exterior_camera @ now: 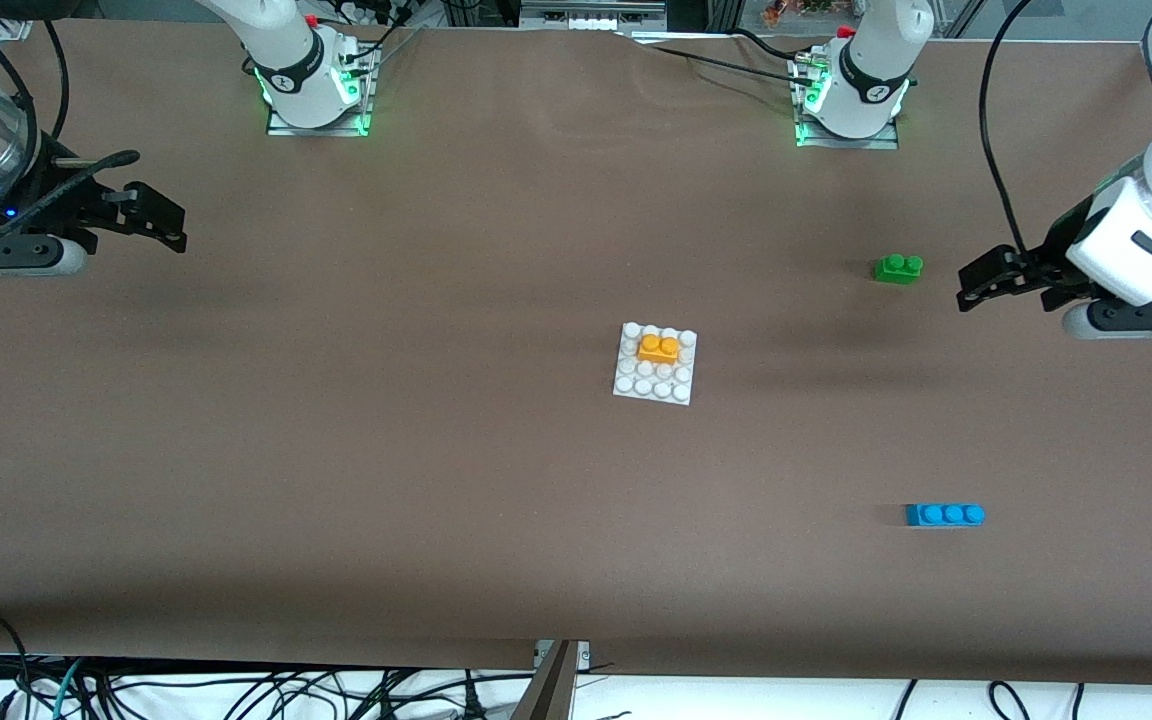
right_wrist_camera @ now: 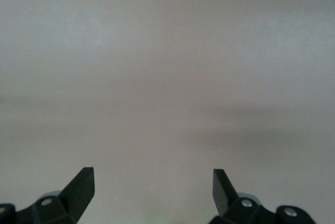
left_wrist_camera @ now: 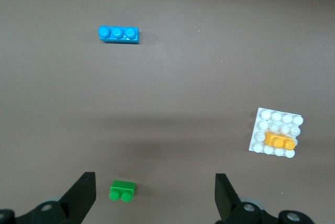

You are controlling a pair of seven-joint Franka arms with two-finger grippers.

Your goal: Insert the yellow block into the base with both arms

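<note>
**Yellow block seated on base; both grippers spread and holding nothing**

Front view: The base (exterior_camera: 655,364) lies flat near the middle of the brown bench (exterior_camera: 386,450). The yellow block (exterior_camera: 659,347) sits on the base's studs, in the part of the grid farther from the front camera, studs up. A green brick (exterior_camera: 898,267) rests on the bench toward the left arm's end, farther from the camera than the base. A blue brick (exterior_camera: 944,514) lies toward the same end, nearer to the camera than the base. The left gripper (exterior_camera: 976,283) hangs over the bench at the left arm's end, just beside the green brick and apart from it. The right gripper (exterior_camera: 168,222) hangs over bare bench at the right arm's end, well apart from every brick. Each arm is away from the base.

Left wrist view: The left gripper (left_wrist_camera: 154,190) has its fingers (left_wrist_camera: 82,192) spread wide with nothing between them. The green brick (left_wrist_camera: 122,190) shows on the bench below the gap. The blue brick (left_wrist_camera: 119,34), the base (left_wrist_camera: 276,132) and the yellow block (left_wrist_camera: 279,141) on it are also visible.

Right wrist view: The right gripper (right_wrist_camera: 153,186) has its fingers (right_wrist_camera: 81,186) spread wide, holding nothing, over bare bench (right_wrist_camera: 167,77).
</note>
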